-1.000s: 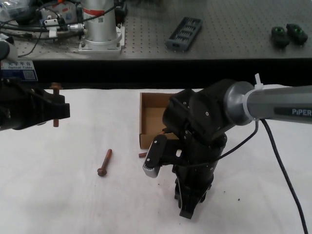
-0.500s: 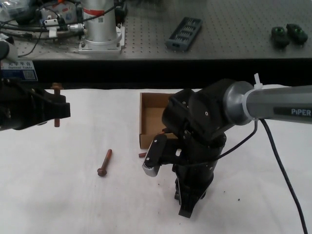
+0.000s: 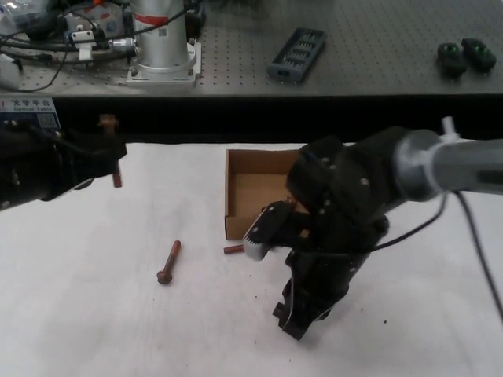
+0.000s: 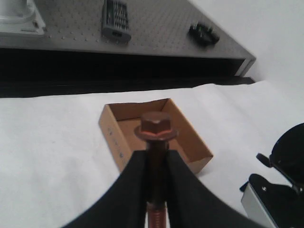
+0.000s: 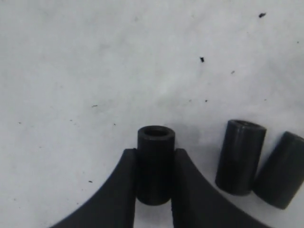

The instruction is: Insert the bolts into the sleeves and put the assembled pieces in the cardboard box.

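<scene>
My left gripper (image 4: 156,164) is shut on a brown bolt (image 4: 156,135), held upright with its hex head on top. In the high view that bolt (image 3: 115,174) hangs above the cloth at the left. The cardboard box (image 3: 233,226) (image 4: 114,141) stands open in the middle. My right gripper (image 5: 156,185) is shut on an upright black sleeve (image 5: 156,161), just above the cloth. Two more black sleeves (image 5: 240,156) (image 5: 280,170) lie beside it. In the high view the right gripper (image 3: 292,320) points down in front of the box.
A long loose bolt (image 3: 169,261) lies on the white cloth left of the box. A short one (image 3: 233,250) lies at the box's front corner. Behind the cloth, the perforated bench carries a metal post (image 3: 161,47), a black block (image 3: 297,53) and two dark parts (image 3: 465,56).
My left gripper has moved right and a little farther back with the bolt. The right arm has shifted right and turned, its gripper still low in front of the box.
</scene>
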`<move>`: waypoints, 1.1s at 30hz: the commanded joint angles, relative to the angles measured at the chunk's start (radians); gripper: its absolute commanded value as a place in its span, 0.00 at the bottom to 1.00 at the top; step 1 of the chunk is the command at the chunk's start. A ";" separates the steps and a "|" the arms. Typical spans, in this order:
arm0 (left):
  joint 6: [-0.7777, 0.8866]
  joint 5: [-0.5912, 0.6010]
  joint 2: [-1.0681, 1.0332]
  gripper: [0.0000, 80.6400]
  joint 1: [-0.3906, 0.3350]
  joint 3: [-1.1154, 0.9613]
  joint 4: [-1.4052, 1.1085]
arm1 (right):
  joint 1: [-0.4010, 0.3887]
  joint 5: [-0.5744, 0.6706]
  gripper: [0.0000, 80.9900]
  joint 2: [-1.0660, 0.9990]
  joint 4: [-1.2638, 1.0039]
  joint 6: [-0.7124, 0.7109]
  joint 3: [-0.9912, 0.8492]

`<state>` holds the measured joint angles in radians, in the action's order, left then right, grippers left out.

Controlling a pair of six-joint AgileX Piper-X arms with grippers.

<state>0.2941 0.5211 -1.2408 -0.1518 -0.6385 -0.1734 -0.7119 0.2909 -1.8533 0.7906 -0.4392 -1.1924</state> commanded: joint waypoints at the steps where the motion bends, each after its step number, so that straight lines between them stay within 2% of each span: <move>1: 0.139 0.016 0.014 0.00 -0.011 0.071 -0.193 | 0.018 0.059 0.04 0.082 -0.094 0.044 0.074; 6: 0.233 0.015 -0.022 0.00 -0.083 0.171 -0.313 | 0.053 0.220 0.04 0.295 -0.292 0.131 0.268; 10: 0.338 0.015 -0.103 0.00 -0.163 0.192 -0.476 | 0.061 0.306 0.04 0.447 -0.568 0.290 0.446; 16: 0.509 0.009 -0.256 0.00 -0.258 0.162 -0.726 | 0.061 0.321 0.04 0.530 -0.975 0.495 0.662; 29: 0.538 -0.038 -0.415 0.00 -0.429 0.110 -0.826 | 0.061 0.309 0.04 0.525 -1.097 0.503 0.795; 33: 0.547 -0.061 -0.417 0.00 -0.451 0.109 -0.838 | 0.090 0.301 0.04 0.525 -1.104 0.497 0.795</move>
<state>0.8156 0.4814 -1.6583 -0.5960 -0.5159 -0.9705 -0.5932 0.5952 -1.3351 -0.3014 0.0658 -0.3956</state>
